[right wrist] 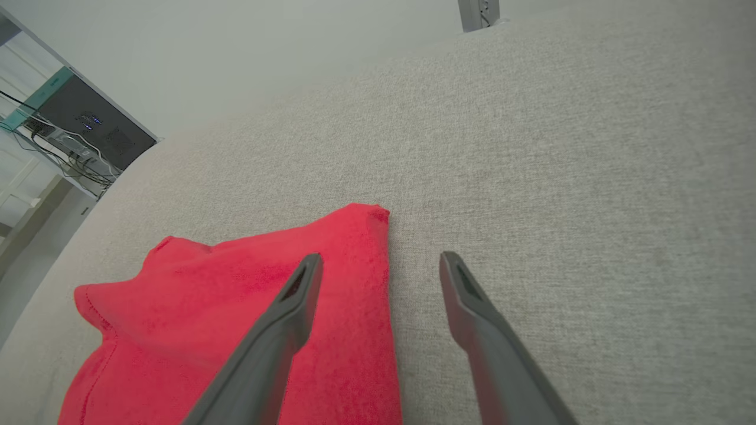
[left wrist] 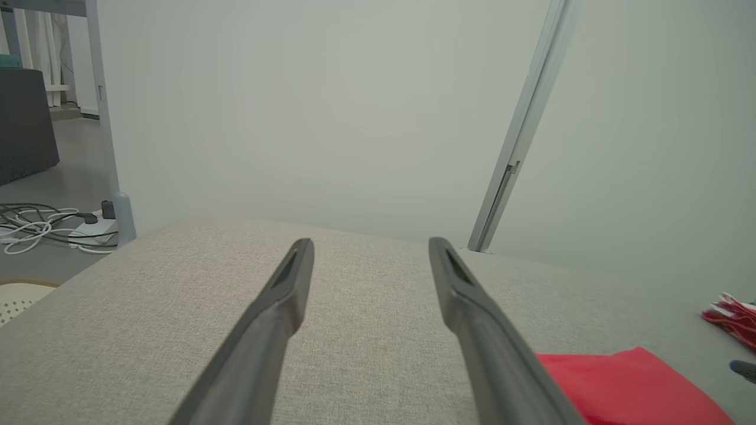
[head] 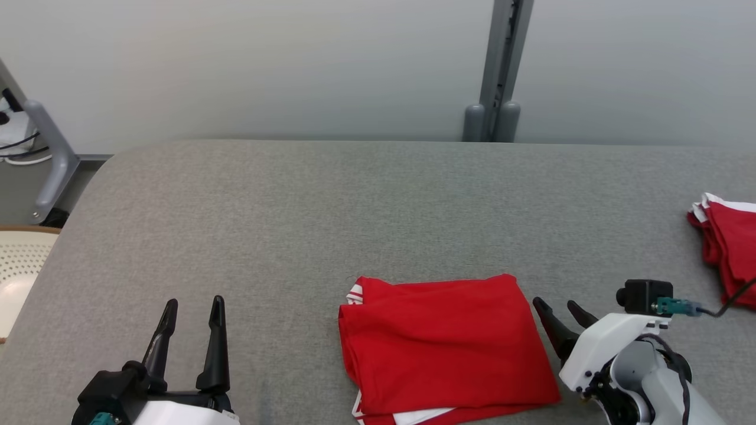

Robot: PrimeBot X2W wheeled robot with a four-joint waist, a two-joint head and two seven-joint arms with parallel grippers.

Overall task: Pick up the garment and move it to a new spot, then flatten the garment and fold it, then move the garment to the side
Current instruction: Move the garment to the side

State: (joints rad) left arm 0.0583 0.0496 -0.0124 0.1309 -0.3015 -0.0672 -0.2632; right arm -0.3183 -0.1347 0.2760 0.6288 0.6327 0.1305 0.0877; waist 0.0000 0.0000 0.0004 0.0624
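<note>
Closest to my head camera, at about 7 o'clock in its view, my left hand [head: 194, 301] hangs over bare grey desk [head: 295, 206], its two dark fingers spread wide with nothing between them and pointing toward 12 o'clock. At about 4 o'clock my right hand [head: 554, 303] is just as wide and holds nothing; its fingers lean toward 11 o'clock and sit just beside the right edge of the red garment [head: 443, 342]. That garment lies folded into a rough rectangle near the desk's front edge, at roughly 6 o'clock, with white trim peeking out at its far left corner and along its near edge. Along my right wrist view, one finger crosses over the garment's edge while the other is over bare cloth-covered desk; I cannot tell whether either touches the fabric. Well apart, at 3 o'clock by the desk's right side, rests a second red pile [head: 729, 248] with white edging. Beyond the desk, a grey post [head: 502, 71] stands against the pale wall at 1 o'clock, and a cream perforated basket [head: 18, 265] shows at 9 o'clock.
</note>
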